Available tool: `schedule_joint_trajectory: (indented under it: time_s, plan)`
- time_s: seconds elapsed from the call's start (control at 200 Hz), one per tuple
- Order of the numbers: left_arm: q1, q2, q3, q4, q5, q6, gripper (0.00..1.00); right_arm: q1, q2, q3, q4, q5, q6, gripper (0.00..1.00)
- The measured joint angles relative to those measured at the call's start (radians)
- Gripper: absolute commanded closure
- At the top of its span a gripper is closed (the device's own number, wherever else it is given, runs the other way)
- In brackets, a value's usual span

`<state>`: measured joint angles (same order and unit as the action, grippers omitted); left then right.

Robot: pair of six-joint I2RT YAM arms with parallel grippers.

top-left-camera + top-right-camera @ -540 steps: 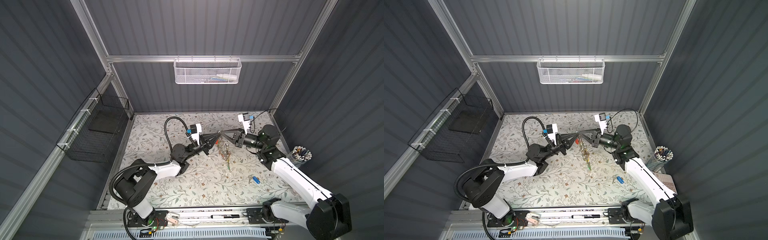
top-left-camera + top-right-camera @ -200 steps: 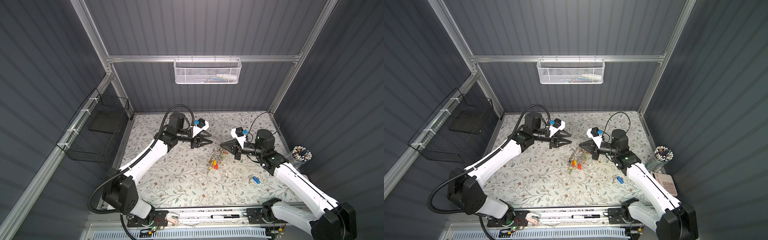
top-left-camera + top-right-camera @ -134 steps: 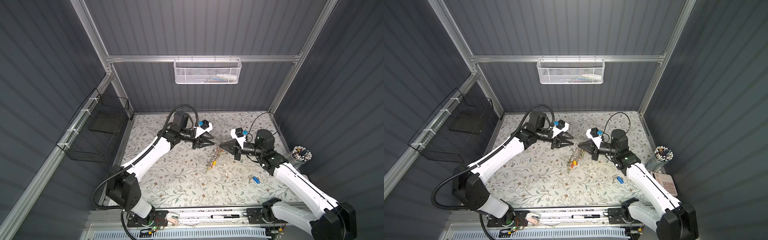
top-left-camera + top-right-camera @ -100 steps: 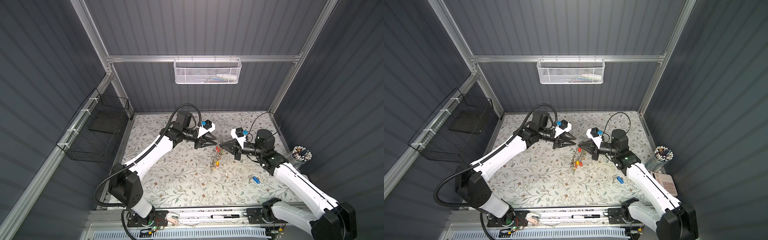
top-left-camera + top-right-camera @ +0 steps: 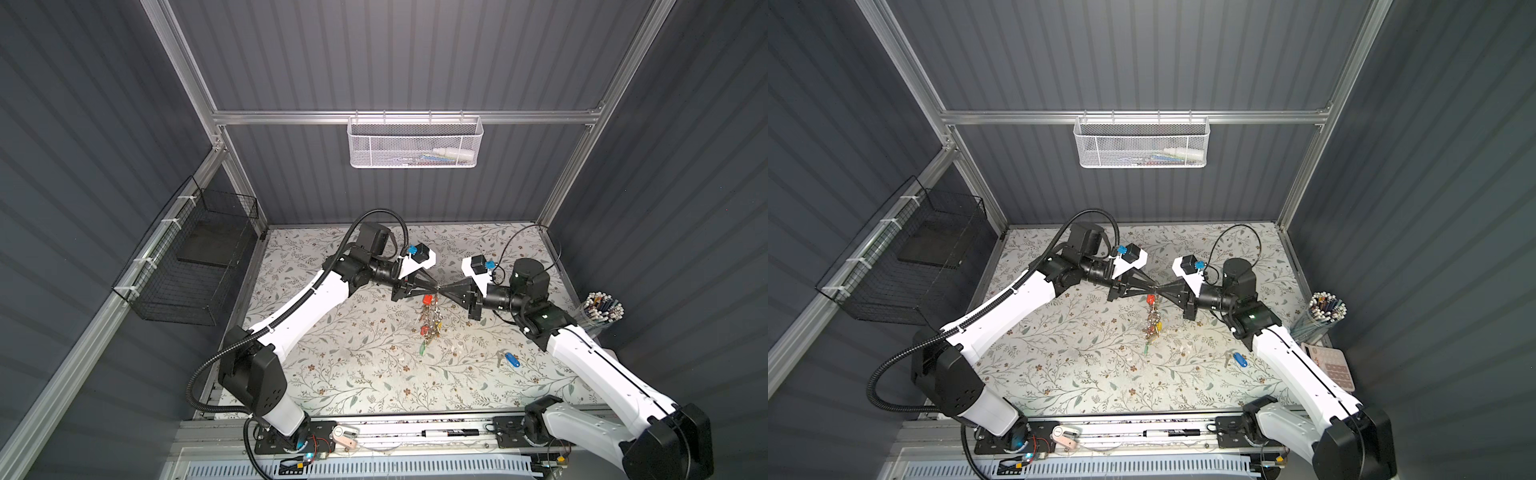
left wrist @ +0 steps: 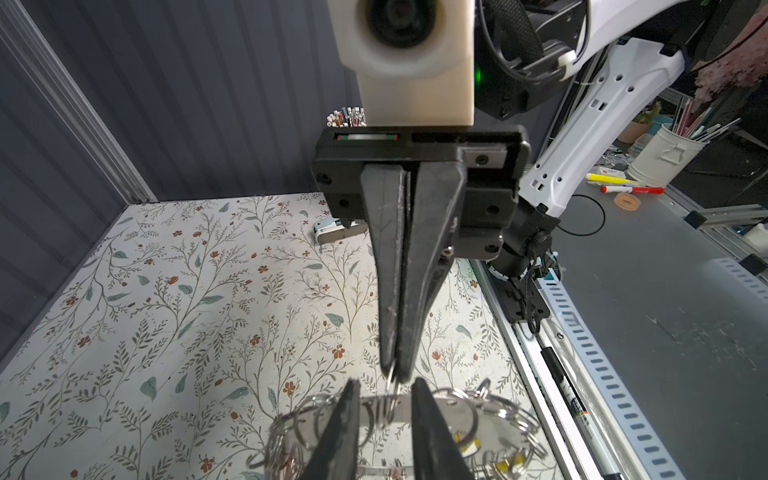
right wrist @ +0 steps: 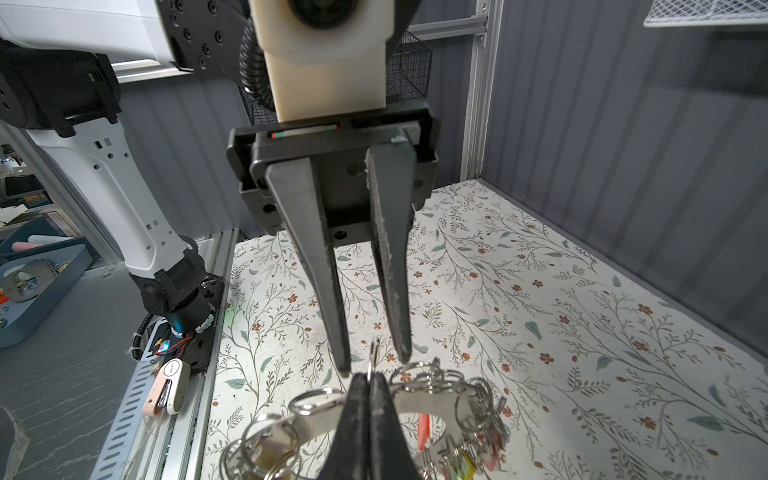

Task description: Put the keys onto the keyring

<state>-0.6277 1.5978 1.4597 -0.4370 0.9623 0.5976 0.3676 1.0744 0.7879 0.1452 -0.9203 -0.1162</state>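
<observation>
Grey keyring (image 5: pixel 430 318) hangs from right hand (image 5: pixel 440 289); keys (image 5: pixel 508 358) well apart.

Nothing legible shows anywhere. The black marker (image 5: pixel 451 433) lying on the front rail (image 5: pixel 395 424) carries light print, too small to read.

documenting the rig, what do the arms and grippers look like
The left arm and right arm are white shells with black joints. A ribbed black hose loops over the left; a thin black cable over the right. The left gripper and right gripper have tapered black fingers under cream camera mounts.
</observation>
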Motion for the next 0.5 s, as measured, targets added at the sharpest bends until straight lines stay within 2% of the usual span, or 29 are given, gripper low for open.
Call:
schedule_joint_trajectory:
  time_s: [0.35, 0.5]
  plan:
    - [0.000, 0.000, 0.004, -0.014, -0.001, -0.001, 1.00, 0.000, 0.001, 0.000, 0.012, 0.001, 0.000, 1.00]
    - [0.000, 0.000, 0.005, -0.011, 0.000, -0.019, 1.00, 0.000, 0.001, 0.000, 0.015, 0.002, 0.000, 0.99]
